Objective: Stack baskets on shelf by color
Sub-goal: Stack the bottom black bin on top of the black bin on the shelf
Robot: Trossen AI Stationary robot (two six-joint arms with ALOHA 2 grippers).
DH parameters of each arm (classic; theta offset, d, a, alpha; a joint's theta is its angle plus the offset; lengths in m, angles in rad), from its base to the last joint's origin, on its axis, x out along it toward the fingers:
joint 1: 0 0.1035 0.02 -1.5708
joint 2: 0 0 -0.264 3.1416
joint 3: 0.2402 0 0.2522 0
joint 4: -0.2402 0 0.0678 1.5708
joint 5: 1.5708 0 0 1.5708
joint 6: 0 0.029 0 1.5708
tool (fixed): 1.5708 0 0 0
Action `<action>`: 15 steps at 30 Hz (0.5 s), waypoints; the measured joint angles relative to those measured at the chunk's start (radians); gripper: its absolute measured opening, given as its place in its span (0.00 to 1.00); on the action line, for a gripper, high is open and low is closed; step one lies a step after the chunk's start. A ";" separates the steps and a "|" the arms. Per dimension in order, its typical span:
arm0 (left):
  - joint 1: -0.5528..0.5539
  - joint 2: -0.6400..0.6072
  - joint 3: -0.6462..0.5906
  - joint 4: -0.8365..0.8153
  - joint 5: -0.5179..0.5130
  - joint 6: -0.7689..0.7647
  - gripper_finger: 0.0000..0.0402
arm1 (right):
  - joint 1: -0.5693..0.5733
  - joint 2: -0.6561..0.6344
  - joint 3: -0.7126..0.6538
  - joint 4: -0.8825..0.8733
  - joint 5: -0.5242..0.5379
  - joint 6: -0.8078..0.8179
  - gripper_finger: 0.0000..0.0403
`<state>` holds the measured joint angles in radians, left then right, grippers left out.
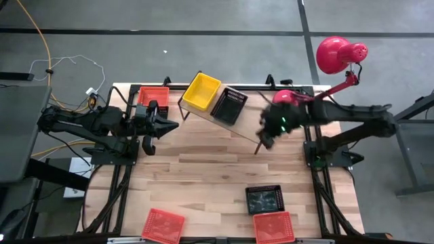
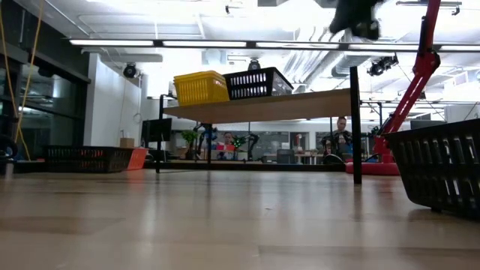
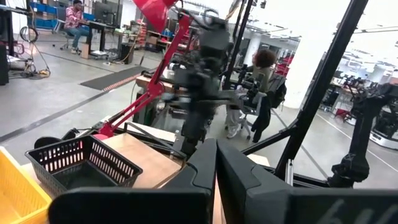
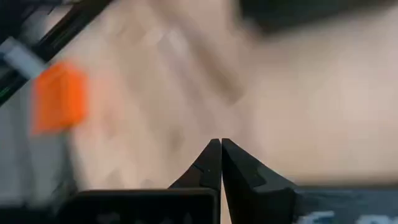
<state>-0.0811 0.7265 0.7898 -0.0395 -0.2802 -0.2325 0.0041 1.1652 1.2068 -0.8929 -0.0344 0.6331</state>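
1. On the shelf (image 1: 237,132): one yellow basket (image 1: 202,91) and one black basket (image 1: 229,106), side by side with a small gap, each a stack of one so far.
2. Off the shelf: an orange-red basket (image 1: 154,95) at the table's far left corner, just beyond the left gripper (image 1: 165,125); another black basket (image 1: 264,198) and two more orange-red baskets (image 1: 162,225) and (image 1: 274,227) along the near edge, well apart from both sets of fingers.
3. Left gripper: fingers pressed together, empty, hovering beside the shelf's left end, near the corner orange-red basket.
4. Right gripper (image 1: 266,137): fingers closed tip to tip in the right wrist view, empty, hanging over the shelf's right end with the shelved black basket just off to one side.
5. Step in hand, as a judgement: between placements, nothing carried, next basket apparently the near-edge black one.
6. Next move, likely: open the right fingers, travel to the near-edge black basket, pinch one wall, lift, then nest squarely onto the shelved black one.
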 joint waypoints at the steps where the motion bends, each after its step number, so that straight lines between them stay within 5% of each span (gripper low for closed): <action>1: 0.000 0.000 0.000 0.000 0.000 0.000 0.00 | 0.050 -0.009 0.000 -0.028 -0.005 0.043 0.00; 7: 0.000 0.000 0.000 -0.002 0.000 0.000 0.00 | 0.389 -0.003 -0.032 -0.181 0.101 0.410 0.00; 15: 0.000 0.000 0.001 -0.002 -0.023 0.000 0.00 | 0.723 0.000 -0.263 -0.037 0.108 0.988 0.01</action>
<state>-0.0811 0.7265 0.7904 -0.0410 -0.3031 -0.2325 0.7268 1.1656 0.9440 -0.9300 0.0739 1.6206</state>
